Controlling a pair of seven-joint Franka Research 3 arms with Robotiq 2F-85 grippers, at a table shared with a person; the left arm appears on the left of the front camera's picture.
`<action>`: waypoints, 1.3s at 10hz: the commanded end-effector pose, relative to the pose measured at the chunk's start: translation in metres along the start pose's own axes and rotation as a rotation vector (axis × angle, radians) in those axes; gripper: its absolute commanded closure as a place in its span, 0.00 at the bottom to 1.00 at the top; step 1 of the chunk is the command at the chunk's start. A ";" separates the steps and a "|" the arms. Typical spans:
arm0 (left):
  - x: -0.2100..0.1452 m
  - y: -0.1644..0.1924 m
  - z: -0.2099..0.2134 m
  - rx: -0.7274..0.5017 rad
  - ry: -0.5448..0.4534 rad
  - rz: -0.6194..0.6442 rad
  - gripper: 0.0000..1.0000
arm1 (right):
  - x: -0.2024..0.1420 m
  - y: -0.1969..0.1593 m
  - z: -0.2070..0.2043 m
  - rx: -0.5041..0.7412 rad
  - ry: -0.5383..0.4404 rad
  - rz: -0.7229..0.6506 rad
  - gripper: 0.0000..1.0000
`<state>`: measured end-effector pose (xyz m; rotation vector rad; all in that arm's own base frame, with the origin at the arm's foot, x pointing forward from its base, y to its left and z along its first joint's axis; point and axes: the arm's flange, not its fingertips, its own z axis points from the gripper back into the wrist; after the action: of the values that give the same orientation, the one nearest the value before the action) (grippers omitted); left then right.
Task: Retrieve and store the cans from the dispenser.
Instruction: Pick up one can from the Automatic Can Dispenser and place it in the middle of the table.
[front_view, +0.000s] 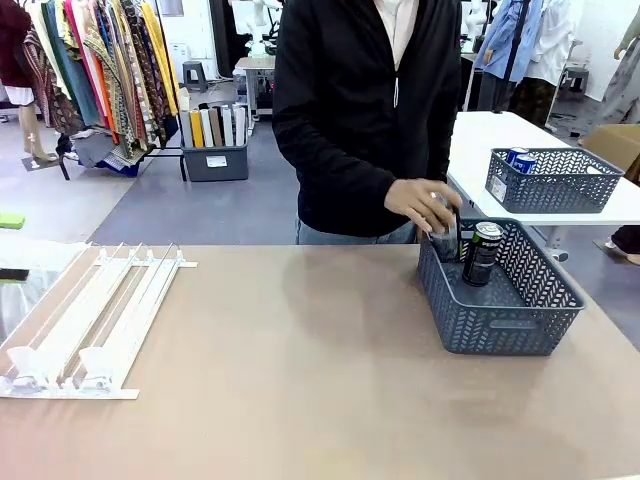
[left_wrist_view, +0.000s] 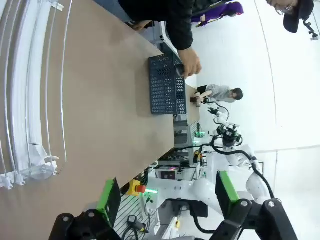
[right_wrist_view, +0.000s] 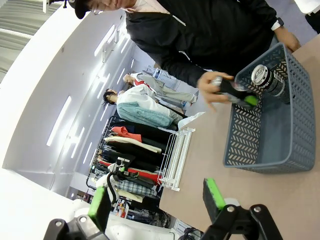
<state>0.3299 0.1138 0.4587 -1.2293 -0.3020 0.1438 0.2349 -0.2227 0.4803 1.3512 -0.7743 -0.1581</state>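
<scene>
Dispenser (left_wrist_view: 30, 100) lies near open left pincer (left_wrist_view: 167, 192).

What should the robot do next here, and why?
Probably hold both arms back and wait. The person's hand is at the basket, on a can beside the dark can already standing inside. The rack has nothing in its lanes, and both the left gripper and right gripper are open with nothing between their fingers.

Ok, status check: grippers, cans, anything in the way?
Left gripper open, empty; right gripper open, empty. Dispenser bare; one dark can in basket. Person's hand placing another there.
</scene>
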 end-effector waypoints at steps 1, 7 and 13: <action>-0.001 -0.016 0.003 0.036 0.021 -0.024 0.00 | 0.003 0.003 -0.002 0.022 -0.020 0.012 0.00; -0.001 -0.016 0.003 0.036 0.021 -0.024 0.00 | 0.003 0.003 -0.002 0.022 -0.020 0.012 0.00; -0.001 -0.016 0.003 0.036 0.021 -0.024 0.00 | 0.003 0.003 -0.002 0.022 -0.020 0.012 0.00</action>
<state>0.3303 0.1107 0.4734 -1.1954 -0.3068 0.1175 0.2349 -0.2227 0.4803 1.3512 -0.7743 -0.1580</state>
